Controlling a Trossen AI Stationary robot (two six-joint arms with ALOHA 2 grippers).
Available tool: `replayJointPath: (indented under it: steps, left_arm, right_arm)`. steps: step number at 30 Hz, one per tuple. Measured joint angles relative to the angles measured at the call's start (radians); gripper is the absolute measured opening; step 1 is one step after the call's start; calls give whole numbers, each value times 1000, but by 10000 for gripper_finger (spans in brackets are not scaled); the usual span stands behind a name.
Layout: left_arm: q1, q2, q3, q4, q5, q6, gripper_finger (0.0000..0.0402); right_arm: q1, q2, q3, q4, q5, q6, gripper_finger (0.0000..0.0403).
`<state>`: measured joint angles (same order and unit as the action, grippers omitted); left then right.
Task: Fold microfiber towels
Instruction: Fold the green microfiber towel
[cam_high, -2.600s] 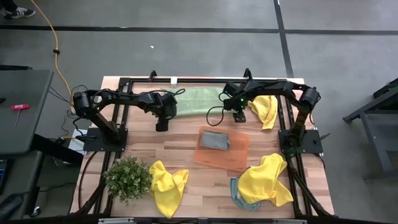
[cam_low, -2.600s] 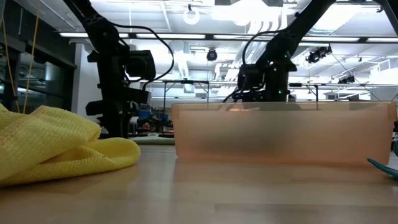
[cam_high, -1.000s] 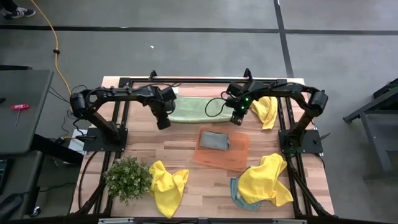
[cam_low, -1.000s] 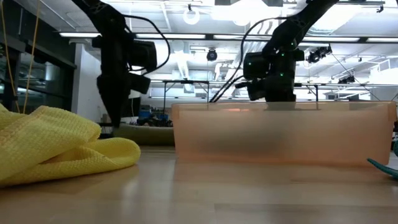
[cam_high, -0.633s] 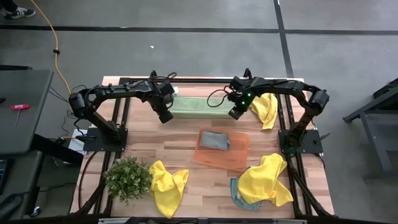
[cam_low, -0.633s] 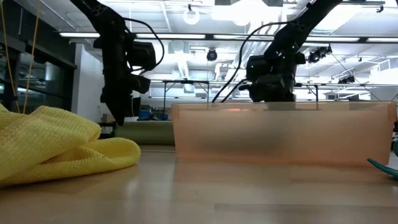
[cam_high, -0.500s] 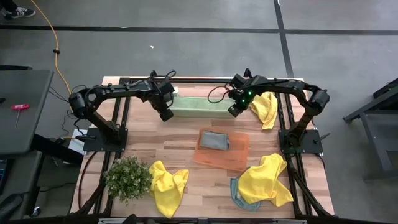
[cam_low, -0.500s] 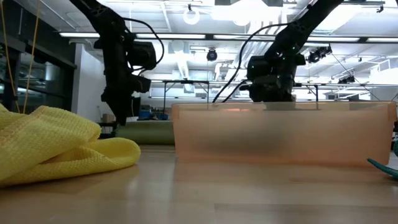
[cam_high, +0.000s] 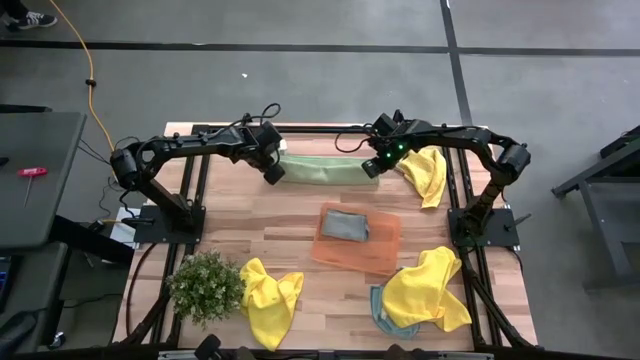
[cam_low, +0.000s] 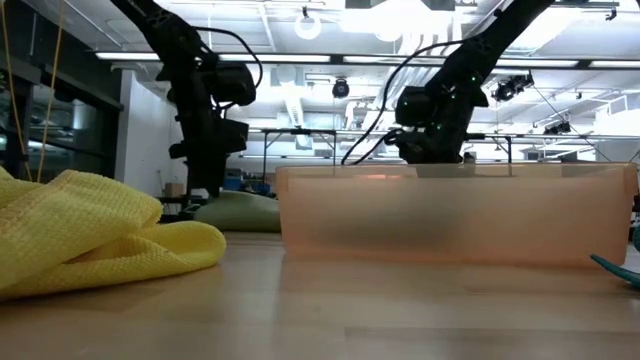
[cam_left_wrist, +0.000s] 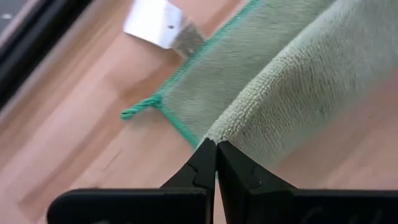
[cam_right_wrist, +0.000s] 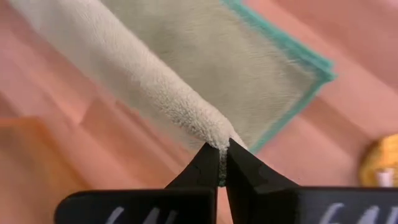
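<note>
1. The wooden tabletop (cam_high: 260, 220) carries everything, with a dark frame around it and grey floor beyond.
2. The left arm reaches in along the far side, and its left gripper (cam_high: 273, 172) sits at the left end of the pale green towel (cam_high: 320, 168).
3. The right arm reaches in from the other side, and its right gripper (cam_high: 370, 168) sits at the right end of the same towel.
4. The pale green towel lies as a long narrow band near the far edge of the tabletop, between the two grippers, with one layer folded over another.
5. In the left wrist view the fingers are closed, pinching the folded edge of the towel (cam_left_wrist: 292, 81); a teal-stitched hem and corner loop lie flat on the wood beneath.
6. In the right wrist view the fingers are likewise closed on the towel's rolled edge (cam_right_wrist: 155, 81).
7. An orange tray (cam_high: 385, 245) sits mid-table in front of the towel, holding a folded grey-blue towel (cam_high: 344, 225); in the low view its wall hides the right gripper's tips.
8. A yellow towel (cam_high: 427, 172) lies bunched just beside the right gripper.
9. Two more yellow heaps (cam_high: 270, 297) (cam_high: 425, 288) lie near the front edge, the right one over a teal towel (cam_high: 382, 310).
10. A potted plant (cam_high: 205, 287) stands at the front left corner.
</note>
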<state>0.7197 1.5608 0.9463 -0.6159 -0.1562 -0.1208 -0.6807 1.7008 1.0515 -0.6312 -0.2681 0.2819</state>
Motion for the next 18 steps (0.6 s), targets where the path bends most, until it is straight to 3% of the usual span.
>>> replayJointPath:
  steps: [6,18]
  left_arm:
    - [0,0,0,14,-97,-22,0]
    - [0,0,0,46,-114,-52,0]
  right_arm:
    - [0,0,0,18,96,33,0]
    - [15,0,0,20,121,62,0]
